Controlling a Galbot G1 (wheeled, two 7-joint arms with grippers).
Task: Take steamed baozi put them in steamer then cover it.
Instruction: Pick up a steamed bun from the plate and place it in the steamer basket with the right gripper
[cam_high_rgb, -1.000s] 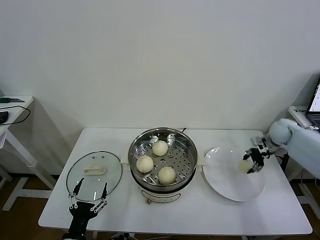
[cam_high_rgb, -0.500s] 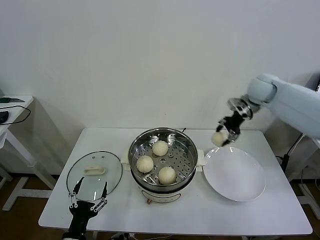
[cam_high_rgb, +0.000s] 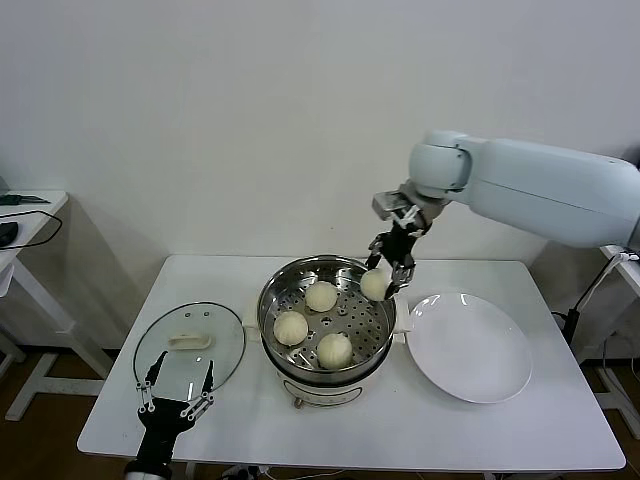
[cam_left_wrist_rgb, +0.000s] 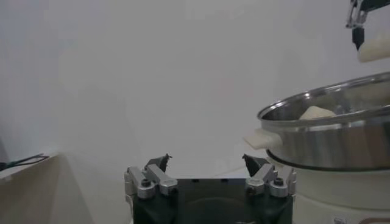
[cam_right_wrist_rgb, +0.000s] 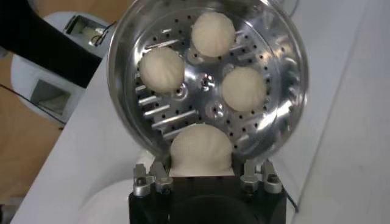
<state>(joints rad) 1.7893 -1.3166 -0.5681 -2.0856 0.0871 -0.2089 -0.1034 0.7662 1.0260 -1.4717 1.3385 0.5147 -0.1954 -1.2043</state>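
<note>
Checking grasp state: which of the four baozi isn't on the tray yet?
The baozi clamped in the right gripper over the steamer rim; the other three lie inside.

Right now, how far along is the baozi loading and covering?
Three cream-white pleated buns already sit in the shiny steel steamer. The right gripper holds the fourth bun above its rim. The white plate is bare. The glass lid lies beside the steamer, near the open left gripper.

The right arm (cam_high_rgb: 540, 185) has a smooth pale blue-white shell with a rounded joint, ending in a silver wrist collar. The right gripper (cam_high_rgb: 388, 268) is black with slim dark fingers. The left gripper (cam_high_rgb: 176, 392) has a black body, silver knuckle links with round screws, and dark pointed fingertips (cam_left_wrist_rgb: 159, 162).
</note>
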